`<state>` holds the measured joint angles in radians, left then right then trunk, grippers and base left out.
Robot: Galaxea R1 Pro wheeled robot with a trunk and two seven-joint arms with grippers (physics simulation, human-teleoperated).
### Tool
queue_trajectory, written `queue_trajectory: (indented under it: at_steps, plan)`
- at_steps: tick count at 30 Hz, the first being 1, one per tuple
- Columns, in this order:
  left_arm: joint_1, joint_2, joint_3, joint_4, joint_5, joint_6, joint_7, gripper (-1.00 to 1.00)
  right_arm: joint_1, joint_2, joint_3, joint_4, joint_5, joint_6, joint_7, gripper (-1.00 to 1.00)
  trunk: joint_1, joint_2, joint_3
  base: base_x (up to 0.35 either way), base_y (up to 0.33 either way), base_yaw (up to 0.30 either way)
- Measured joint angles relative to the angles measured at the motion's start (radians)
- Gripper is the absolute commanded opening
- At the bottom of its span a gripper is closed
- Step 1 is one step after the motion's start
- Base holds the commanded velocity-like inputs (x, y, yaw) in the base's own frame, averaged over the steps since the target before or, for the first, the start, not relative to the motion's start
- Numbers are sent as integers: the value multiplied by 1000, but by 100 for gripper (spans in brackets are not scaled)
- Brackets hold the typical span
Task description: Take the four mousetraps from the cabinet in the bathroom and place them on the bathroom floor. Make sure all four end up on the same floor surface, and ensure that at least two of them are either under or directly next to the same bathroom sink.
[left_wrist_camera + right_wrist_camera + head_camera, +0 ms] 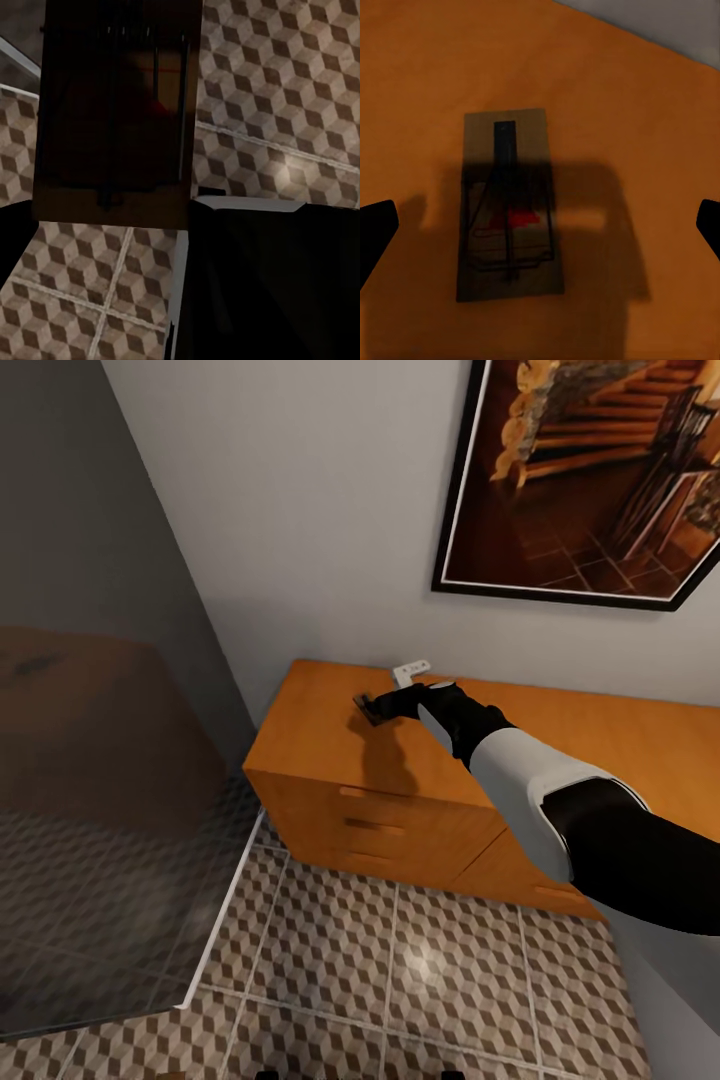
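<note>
A mousetrap (510,206) lies flat on the cabinet (320,750) top, centred between the wide-apart jaws of the right gripper (540,225) poised above it. A second trap (116,112) is clamped in the left gripper. If the descent is misjudged, the thin slab could be pushed aside, or its spring snagged

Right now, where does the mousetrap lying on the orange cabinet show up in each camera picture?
Head view: the mousetrap lies on the cabinet top, just ahead of the right gripper.
Right wrist view: the same mousetrap, central, between the open fingers.
Left wrist view: an other mousetrap, held close up over the floor tiles.
Shared landmark: the orange cabinet top links head and right wrist views; the floor tiles link head and left wrist views.
</note>
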<state>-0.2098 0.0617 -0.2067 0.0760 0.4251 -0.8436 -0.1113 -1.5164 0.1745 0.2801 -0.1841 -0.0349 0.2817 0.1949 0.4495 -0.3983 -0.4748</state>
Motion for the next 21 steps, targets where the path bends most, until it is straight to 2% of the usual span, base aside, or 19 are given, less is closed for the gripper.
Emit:
queue_trajectory:
  at_steps: [7,21]
  plan:
    - [0,0,0,0,0,0,0,-100,0,0,0,1,0,3,-2,100,0,0,-8,0,0,0]
    - [1,0,0,-1,0,0,0,-100,0,0,0,7,1,10,-5,100,0,0,-9,0,0,0]
